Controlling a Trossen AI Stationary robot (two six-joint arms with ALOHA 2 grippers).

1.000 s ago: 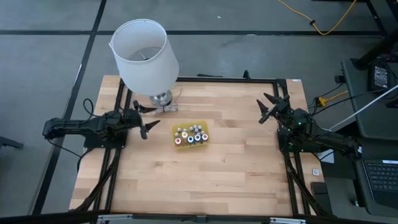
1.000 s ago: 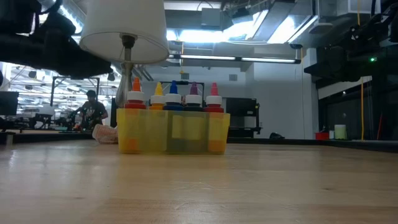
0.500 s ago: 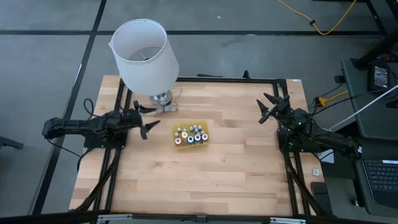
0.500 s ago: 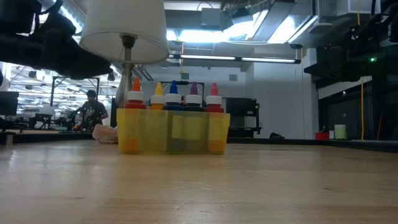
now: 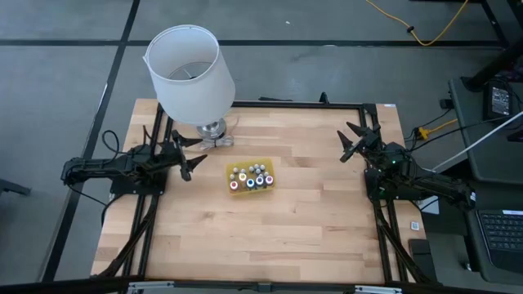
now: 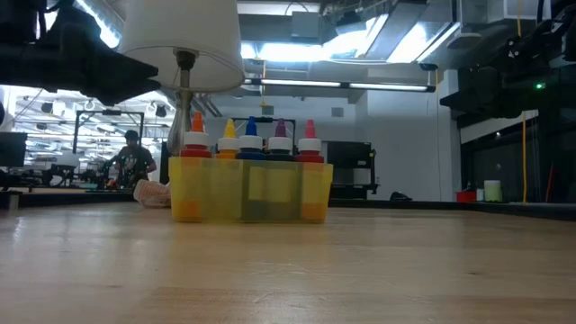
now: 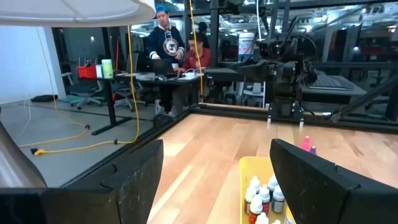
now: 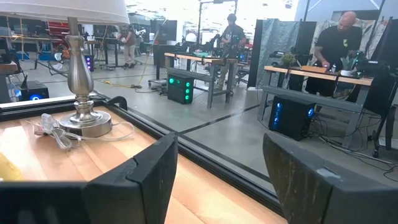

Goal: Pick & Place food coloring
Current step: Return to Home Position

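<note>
1. Wooden table fills the high view. Near its middle sits the yellow bin, and the food coloring bottles stand packed inside it, their round tops white, red, blue and dark. The left gripper hovers near the bin on its left side, jaws spread and holding nothing. The right gripper waits well apart from the bin near the table's right edge, jaws likewise spread and empty. A lamp with a big white shade stands at the far edge, close to the left gripper.
2. From the low view, the bin rests flat on the boards. The bottles rise upright above its rim, with caps in orange, yellow, blue, purple and red. The lamp stands behind the bin's left end. A dark arm crosses the upper left corner. A person shows far off in the room.
3. In the left wrist view, the two dark fingers stand wide apart. The bin lies ahead, with bottles inside it. People stand at desks beyond the table.
4. In the right wrist view, the fingers are also wide apart with nothing between them. The lamp's metal base and a coiled white cord rest on the table.
</note>
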